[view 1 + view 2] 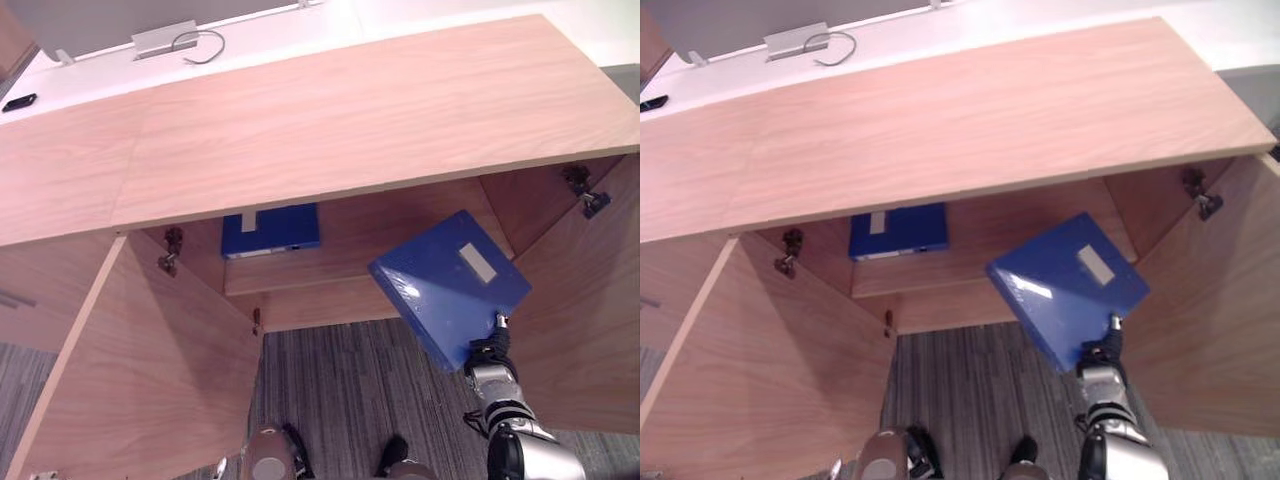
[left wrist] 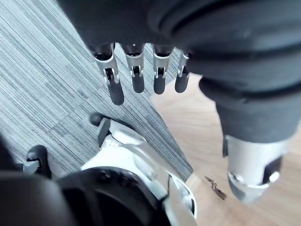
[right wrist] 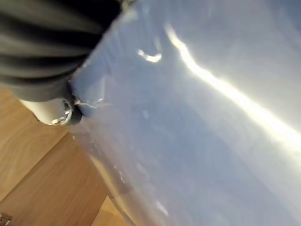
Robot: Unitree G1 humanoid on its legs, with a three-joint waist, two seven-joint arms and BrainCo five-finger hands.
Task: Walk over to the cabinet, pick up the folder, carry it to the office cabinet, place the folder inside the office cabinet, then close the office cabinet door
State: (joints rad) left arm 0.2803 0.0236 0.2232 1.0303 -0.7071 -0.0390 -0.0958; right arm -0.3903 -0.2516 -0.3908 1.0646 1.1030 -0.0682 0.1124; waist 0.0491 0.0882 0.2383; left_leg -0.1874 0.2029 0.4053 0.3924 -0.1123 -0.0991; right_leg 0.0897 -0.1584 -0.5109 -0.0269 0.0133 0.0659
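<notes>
Right hand (image 1: 489,352) clamped on lower corner of blue folder (image 1: 450,283), held tilted before the open office cabinet (image 1: 300,130), not inside yet; left hand (image 2: 137,75) idle, fingers loose. Level it, then slide onto shelf (image 1: 370,240) beside the other folder (image 1: 270,230), clearing the right door (image 1: 590,320)

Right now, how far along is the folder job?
Done: pickup and carry; the folder is in the right hand at the open cabinet. In hand: placing it, not yet on the shelf. To do: set it inside, close the doors. The left hand hangs open.
</notes>
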